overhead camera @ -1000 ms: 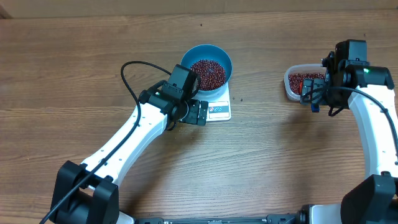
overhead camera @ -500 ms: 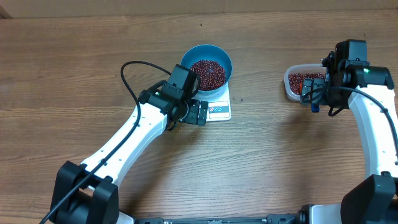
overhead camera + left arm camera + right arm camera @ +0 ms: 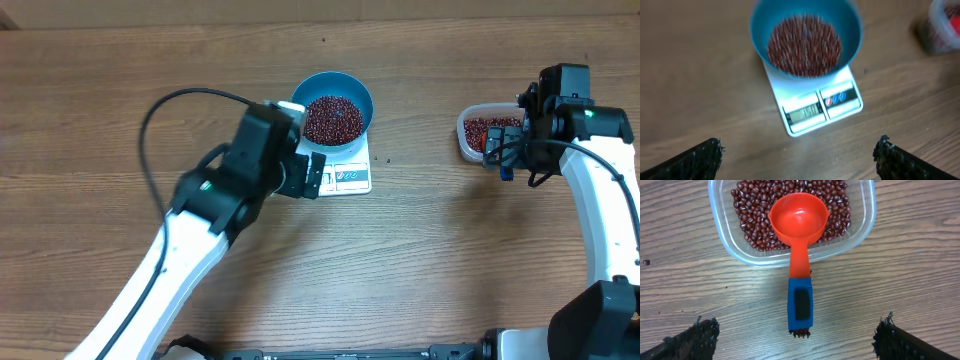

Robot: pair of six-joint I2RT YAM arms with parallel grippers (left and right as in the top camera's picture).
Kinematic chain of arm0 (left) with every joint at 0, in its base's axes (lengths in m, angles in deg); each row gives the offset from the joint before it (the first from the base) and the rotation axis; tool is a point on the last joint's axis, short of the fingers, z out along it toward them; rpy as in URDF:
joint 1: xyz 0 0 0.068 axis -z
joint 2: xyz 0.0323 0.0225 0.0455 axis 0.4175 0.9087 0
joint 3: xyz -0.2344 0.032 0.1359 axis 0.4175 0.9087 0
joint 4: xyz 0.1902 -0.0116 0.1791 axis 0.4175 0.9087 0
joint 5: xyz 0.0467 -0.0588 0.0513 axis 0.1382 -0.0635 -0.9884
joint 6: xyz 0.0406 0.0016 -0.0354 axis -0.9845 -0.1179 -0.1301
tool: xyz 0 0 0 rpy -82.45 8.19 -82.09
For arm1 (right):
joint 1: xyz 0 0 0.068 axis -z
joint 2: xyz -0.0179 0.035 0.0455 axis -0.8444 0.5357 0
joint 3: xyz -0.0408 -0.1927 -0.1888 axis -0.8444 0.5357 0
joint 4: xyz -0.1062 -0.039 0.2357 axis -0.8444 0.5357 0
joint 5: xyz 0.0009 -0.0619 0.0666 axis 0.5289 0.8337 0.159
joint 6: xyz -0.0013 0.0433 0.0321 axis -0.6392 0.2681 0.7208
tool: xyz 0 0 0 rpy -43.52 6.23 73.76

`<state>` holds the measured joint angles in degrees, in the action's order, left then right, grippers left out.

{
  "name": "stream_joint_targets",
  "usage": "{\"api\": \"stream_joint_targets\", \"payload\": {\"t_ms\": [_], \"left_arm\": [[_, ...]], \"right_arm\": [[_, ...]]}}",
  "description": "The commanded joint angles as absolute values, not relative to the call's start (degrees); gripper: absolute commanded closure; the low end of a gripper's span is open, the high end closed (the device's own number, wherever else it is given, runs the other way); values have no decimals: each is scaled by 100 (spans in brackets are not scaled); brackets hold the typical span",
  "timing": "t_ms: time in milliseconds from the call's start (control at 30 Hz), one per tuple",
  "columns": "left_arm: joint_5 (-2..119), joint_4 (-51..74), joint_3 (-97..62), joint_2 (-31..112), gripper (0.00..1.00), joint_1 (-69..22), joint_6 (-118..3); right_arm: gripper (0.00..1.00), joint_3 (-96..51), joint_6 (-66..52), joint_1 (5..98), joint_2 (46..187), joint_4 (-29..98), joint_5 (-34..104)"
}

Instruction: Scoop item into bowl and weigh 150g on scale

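Note:
The blue bowl (image 3: 336, 108) stands on the white scale (image 3: 352, 178), and a heap of dark red beans (image 3: 333, 118) fills it. In the left wrist view the bowl (image 3: 852, 35), the beans (image 3: 805, 46) and the scale (image 3: 845, 107) with its lit display lie ahead of my left gripper (image 3: 800, 160). That gripper (image 3: 314, 178) is open, empty, and raised above the scale's near edge. My right gripper (image 3: 800, 339) is open over the table. A red scoop with a blue handle (image 3: 800, 302) lies below it, its cup resting on the beans (image 3: 752, 210) in the tub.
A clear plastic tub (image 3: 468, 132) of beans stands at the right, and my right gripper (image 3: 503, 160) hangs over its near side. The tub's rim (image 3: 720, 240) fills the top of the right wrist view. A stray bean (image 3: 646, 262) lies on the wooden table.
My left arm has lifted straight up from the scale and looks larger from overhead. The right arm, the scoop and the bowl have not moved.

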<state>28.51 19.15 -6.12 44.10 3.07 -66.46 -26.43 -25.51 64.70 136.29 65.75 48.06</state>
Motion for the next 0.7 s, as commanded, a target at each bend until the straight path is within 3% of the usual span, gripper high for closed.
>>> {"api": "stream_joint_targets", "payload": {"t_ms": [0, 333, 667], "left_arm": [[2446, 1810, -615, 3822, 0, 248, -7155], [2547, 982, -3, 2445, 0, -453, -7339], [3270, -2017, 2852, 399, 1, -1387, -7337]], "right_arm": [[0, -2770, -2575, 6485, 13561, 6558, 4856], [0, -2770, -2575, 6485, 13561, 6558, 4856], [0, -2770, -2575, 6485, 13561, 6558, 4856]]}}
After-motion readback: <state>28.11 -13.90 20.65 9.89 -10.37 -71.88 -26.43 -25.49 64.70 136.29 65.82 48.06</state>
